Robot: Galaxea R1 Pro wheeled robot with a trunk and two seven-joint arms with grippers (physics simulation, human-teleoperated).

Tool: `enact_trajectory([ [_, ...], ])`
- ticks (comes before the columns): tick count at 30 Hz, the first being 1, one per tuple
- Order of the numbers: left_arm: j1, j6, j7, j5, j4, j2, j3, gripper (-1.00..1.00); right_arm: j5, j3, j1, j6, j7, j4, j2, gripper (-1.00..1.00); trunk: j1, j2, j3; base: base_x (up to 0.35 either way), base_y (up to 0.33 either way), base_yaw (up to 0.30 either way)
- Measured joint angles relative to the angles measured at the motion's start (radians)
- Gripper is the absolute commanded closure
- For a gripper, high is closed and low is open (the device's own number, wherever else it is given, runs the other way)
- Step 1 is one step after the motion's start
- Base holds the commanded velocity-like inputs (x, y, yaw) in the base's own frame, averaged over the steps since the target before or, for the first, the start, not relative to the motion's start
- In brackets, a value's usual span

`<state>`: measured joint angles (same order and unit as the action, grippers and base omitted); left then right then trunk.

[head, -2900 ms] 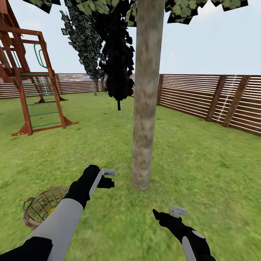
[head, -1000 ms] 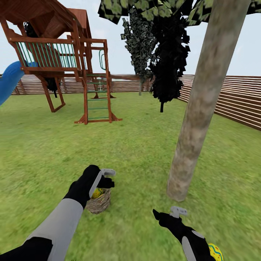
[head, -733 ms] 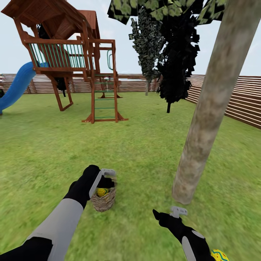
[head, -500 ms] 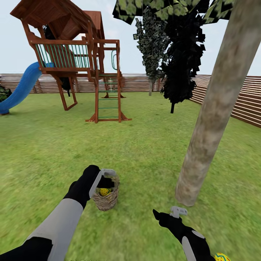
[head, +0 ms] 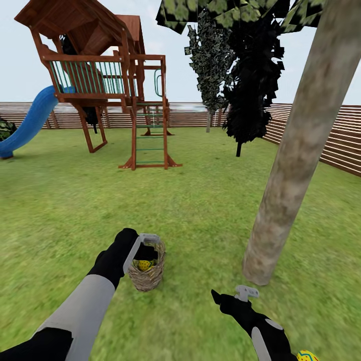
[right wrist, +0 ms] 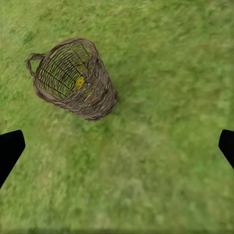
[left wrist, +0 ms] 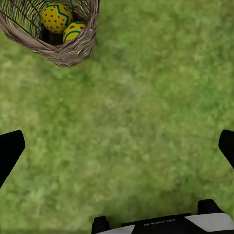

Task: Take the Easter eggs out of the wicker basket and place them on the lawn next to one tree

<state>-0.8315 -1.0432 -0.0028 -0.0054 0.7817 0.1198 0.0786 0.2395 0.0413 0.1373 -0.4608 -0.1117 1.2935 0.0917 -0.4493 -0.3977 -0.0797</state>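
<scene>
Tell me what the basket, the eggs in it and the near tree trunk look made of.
Wicker basket: woven tan-brown cane or wicker, matte; open weave shows gaps between strands. Easter eggs: smooth, painted-looking yellow shell with red dots and a blue-green zigzag; whether real shell or plastic can't be told. Tree trunk: mottled grey-beige bark, rough and dull, though the render is flat.

- wicker basket (head: 146,273): tan-brown, open weave
- eggs in basket (left wrist: 56,17), (left wrist: 73,31): yellow w/ red dots, blue-green zigzag bands
- egg on the grass (head: 307,356): yellow, blue-green zigzag
- lawn (head: 200,200): mottled green
- tree (head: 293,150): trunk mottled grey-beige; leaves blocky green
- dark tree (head: 253,80): near-black
- playset (head: 105,80): red-brown wood, green rails, blue slide
- fence (head: 326,135): brown slats
- left pincer (head: 149,245): black, grey trim
</scene>
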Motion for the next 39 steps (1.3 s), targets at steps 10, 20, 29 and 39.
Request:
enact_trajectory([
  [10,0.000,0.000,0.000,0.001,0.000,-0.001,0.000,-1.00,0.001,0.000,0.000,0.002,0.000,0.000,0.000,-1.00,0.000,0.000,0.000,0.000,0.000,0.000],
  [20,0.001,0.000,-0.001,0.011,0.010,-0.004,-0.003,-1.00,0.001,0.000,0.000,0.001,0.000,0.000,0.001,-1.00,0.000,0.000,0.000,0.002,0.001,0.000],
  [29,0.001,0.000,-0.003,0.014,0.013,-0.006,-0.008,-1.00,0.001,0.000,0.000,0.002,0.000,0.000,0.000,-1.00,0.000,0.000,0.002,0.167,0.136,0.089],
  [39,0.001,0.000,-0.003,0.014,0.012,-0.006,-0.009,-1.00,0.001,0.000,0.000,0.002,0.000,0.000,-0.001,-1.00,0.000,0.000,0.003,0.235,0.201,0.027],
])
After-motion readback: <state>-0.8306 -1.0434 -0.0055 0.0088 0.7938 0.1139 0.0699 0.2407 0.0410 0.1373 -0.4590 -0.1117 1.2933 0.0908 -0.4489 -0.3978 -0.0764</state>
